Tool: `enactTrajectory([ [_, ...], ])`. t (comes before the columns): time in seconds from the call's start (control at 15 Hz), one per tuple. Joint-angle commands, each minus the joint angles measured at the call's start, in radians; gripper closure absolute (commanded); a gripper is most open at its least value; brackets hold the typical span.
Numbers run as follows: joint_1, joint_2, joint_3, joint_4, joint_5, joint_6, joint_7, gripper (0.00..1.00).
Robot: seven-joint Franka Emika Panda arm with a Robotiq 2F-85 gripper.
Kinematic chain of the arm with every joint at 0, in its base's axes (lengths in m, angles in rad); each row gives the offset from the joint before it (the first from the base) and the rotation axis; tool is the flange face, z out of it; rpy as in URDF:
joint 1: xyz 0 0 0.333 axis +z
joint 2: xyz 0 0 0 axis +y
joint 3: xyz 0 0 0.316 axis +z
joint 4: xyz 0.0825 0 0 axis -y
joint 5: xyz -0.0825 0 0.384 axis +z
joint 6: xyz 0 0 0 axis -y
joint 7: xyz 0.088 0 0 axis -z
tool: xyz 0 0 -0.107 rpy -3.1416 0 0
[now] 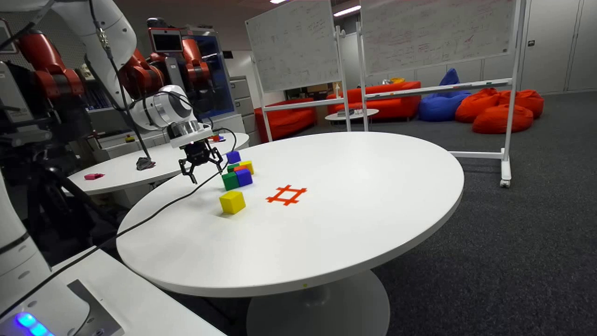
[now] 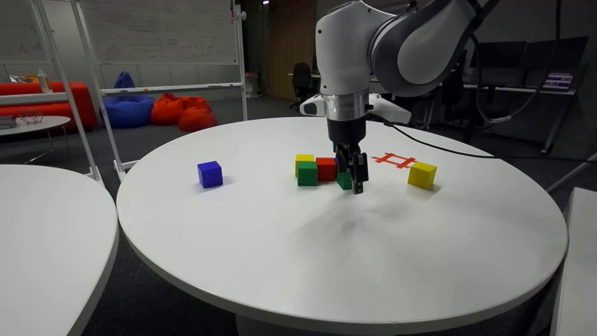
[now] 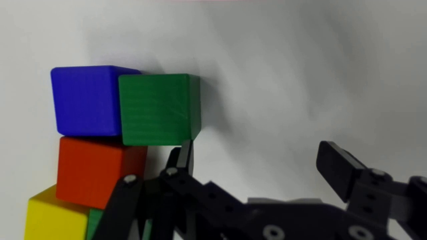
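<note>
1. While a round white table (image 1: 364, 182) is filling an exterior view's middle, two whiteboards (image 1: 298, 51) are standing across the top.
2. Seven cubes (image 2: 326, 169) are resting on it: two blue, two green, two yellow, one red; five are clustering mid-frame in an exterior view.
3. Flat red strips (image 1: 291, 201) are crossing nearby; a faintly ridged green cube (image 3: 154, 110) is sitting centre-left in the wrist view.
4. Lower down, the black gripper (image 3: 257, 158) is holding its fingers wide apart, one tip near that cube.

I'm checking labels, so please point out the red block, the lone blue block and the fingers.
Red block (image 3: 88, 171): wrist view, on its top face.
Lone blue block (image 2: 212, 176): in an exterior view, on its camera-facing side.
Fingers (image 3: 338, 170): wrist view, on the tip of one.
</note>
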Motion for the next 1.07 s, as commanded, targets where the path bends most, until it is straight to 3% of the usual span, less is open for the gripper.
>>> enactTrajectory([
  [0.0,-0.008,0.001,0.008,0.002,-0.004,-0.003,0.003,0.0],
  [0.13,-0.009,0.0,0.011,-0.001,-0.012,0.005,-0.017,0.0],
  [0.4,-0.04,0.036,0.058,0.013,-0.012,0.132,-0.218,0.0],
  [0.6,-0.032,0.066,0.082,0.041,-0.022,0.097,-0.323,0.0],
  [0.67,-0.025,0.042,0.066,0.012,-0.01,0.115,-0.252,0.0],
  [1.0,-0.024,0.05,0.068,0.013,-0.009,0.115,-0.253,0.0],
])
